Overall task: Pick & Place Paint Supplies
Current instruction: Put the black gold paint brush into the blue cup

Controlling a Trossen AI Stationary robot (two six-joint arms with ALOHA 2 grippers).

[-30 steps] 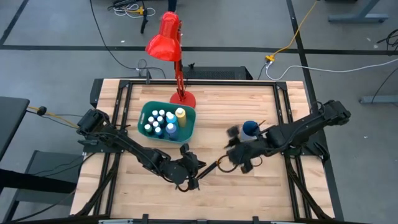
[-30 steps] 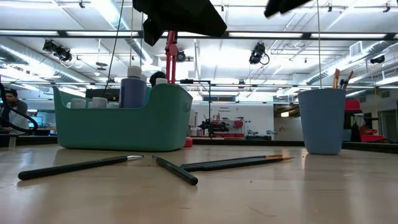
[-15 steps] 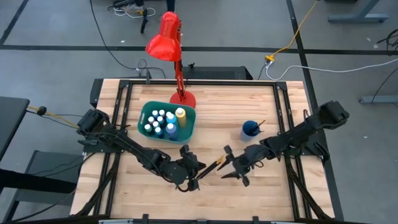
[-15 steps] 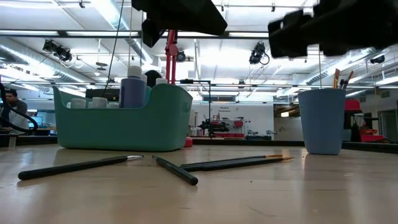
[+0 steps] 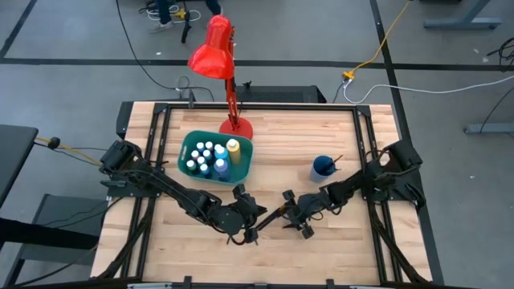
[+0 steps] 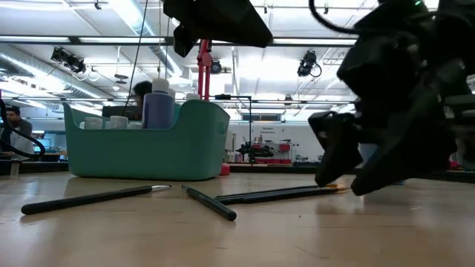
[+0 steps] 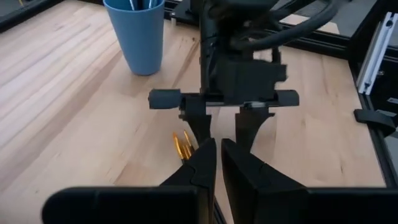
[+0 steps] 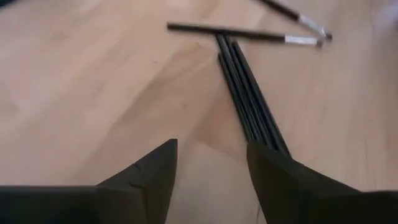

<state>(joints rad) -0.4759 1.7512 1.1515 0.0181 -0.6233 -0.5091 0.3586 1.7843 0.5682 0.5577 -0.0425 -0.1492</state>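
Several thin dark-handled brushes lie flat on the wood. Three or so form a bundle (image 6: 278, 194) (image 8: 245, 93), and two single brushes (image 6: 96, 197) (image 6: 210, 202) lie beside it. My right gripper (image 5: 287, 213) (image 8: 211, 165) is open and low over the table (image 6: 345, 182), both fingers to one side of the bundle's golden-tipped end (image 7: 181, 144). My left gripper (image 5: 250, 229) (image 7: 217, 163) is shut, empty, raised above the brushes and facing the right one. The white-capped paint bottles (image 5: 207, 155) and the yellow bottle (image 5: 233, 147) stand in the teal bin (image 6: 145, 144).
A small blue cup (image 5: 323, 167) (image 7: 135, 34) with brushes in it stands behind the right gripper toward the far right. A red desk lamp (image 5: 233, 124) stands by its base at the far side of the bin. Bare wood lies along the near edge.
My right gripper has swung from beside the blue cup toward the near-left and come down to the table at the brush bundle's tip end, fingers still apart. The brushes and the left arm have stayed put.
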